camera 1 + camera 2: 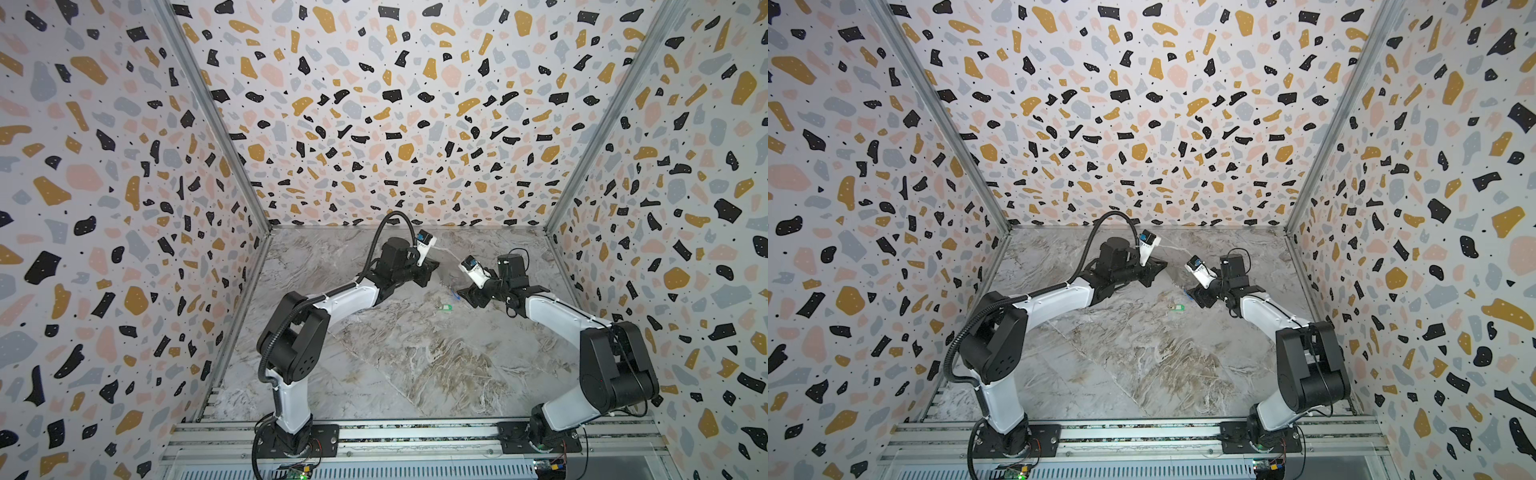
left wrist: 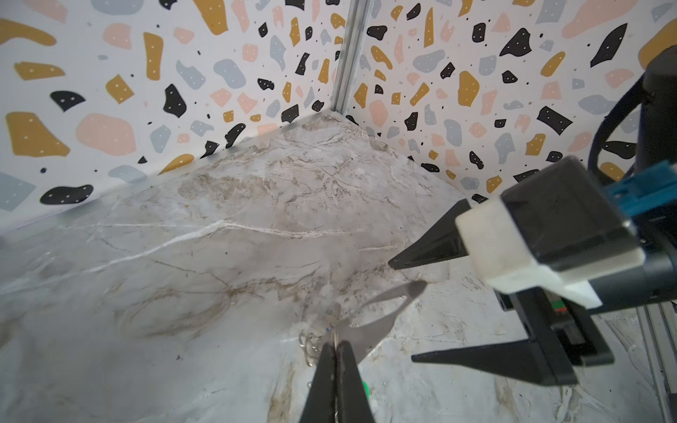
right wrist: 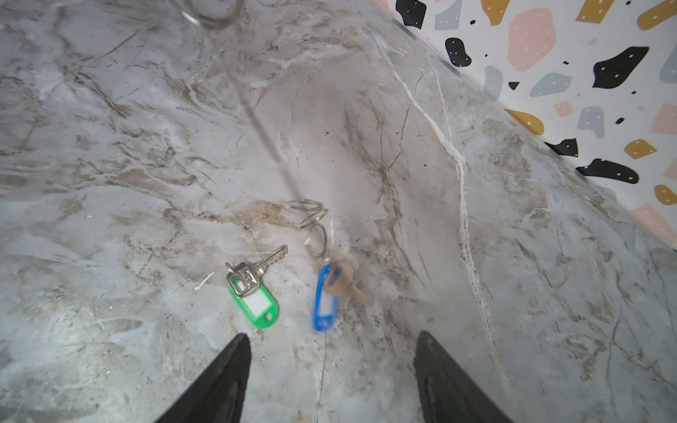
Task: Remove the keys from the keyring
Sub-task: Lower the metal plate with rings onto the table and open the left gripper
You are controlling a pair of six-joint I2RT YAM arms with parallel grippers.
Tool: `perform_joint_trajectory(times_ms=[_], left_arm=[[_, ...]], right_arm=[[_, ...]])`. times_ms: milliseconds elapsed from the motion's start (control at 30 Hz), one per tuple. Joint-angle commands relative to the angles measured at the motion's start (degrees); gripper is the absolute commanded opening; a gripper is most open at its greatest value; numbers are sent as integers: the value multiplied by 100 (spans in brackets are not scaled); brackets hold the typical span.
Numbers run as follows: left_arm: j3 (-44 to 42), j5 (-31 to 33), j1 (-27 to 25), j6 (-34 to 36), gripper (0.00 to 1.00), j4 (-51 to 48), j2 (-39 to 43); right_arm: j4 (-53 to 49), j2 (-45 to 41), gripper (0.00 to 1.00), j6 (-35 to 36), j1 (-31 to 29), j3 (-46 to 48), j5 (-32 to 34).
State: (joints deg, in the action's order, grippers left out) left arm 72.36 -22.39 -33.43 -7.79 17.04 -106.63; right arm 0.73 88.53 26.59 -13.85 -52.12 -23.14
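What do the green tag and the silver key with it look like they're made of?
Green oval tag: glossy, evenly bright colour, rounded moulded edges, so likely plastic. Silver toothed key: shiny pale grey with cut teeth, probably metal.

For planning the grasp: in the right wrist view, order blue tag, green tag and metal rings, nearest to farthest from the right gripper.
1. blue tag, straight ahead of the right gripper.
2. green tag, to one side.
3. metal rings, beyond both.
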Motion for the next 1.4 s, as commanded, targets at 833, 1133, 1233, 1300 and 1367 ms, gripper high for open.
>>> perform_joint_trajectory(times_ms=[833, 1133, 1233, 1300, 1367], left_arm=[[-1782, 19, 1461, 777, 1, -227, 657], [-1813, 549, 1594, 1244, 35, -906, 956], [-1874, 636, 1594, 1254, 38, -911, 1152], [-1858, 619, 1537, 1240, 43, -899, 1275], [-1815, 809, 1376, 1353, 44, -956, 1355]], right_arm=[[-321, 546, 72, 10, -433, -421, 268], [-380, 727, 73, -119, -608, -627, 344], [-365, 787, 73, -168, -669, -706, 421], [-447, 915, 73, -193, -739, -851, 481], [-532, 1085, 73, -131, -871, -1010, 600]])
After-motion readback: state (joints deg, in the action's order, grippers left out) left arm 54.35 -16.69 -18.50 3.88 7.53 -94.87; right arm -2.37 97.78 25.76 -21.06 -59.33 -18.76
